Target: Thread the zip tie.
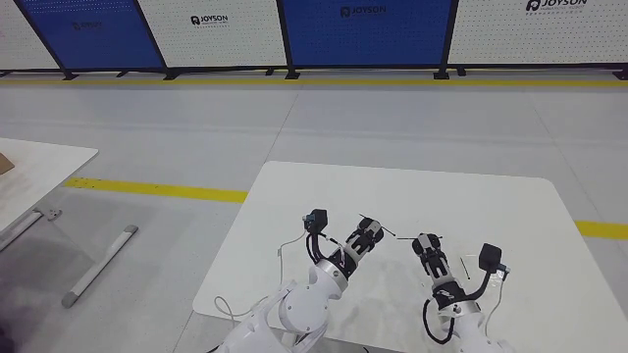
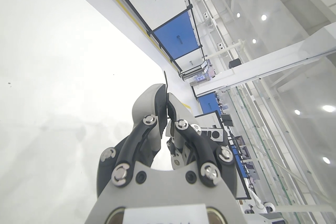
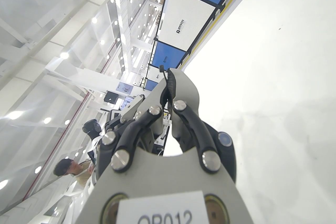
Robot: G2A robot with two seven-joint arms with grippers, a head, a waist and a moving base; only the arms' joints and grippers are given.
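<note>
Now you are readying the threading above the bench [image 1: 471, 196] at lower centre, left gripper [image 2: 167, 93] jaws pinching one zip tie [image 2: 165, 82], right gripper [image 3: 168, 79] jaws pinching another, with tip-to-slot alignment probably coming next.

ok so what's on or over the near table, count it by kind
grippers: 2 (left gripper, right gripper, each shut on its own tie)
black zip ties: 2
white table: 1
total: 5
</note>
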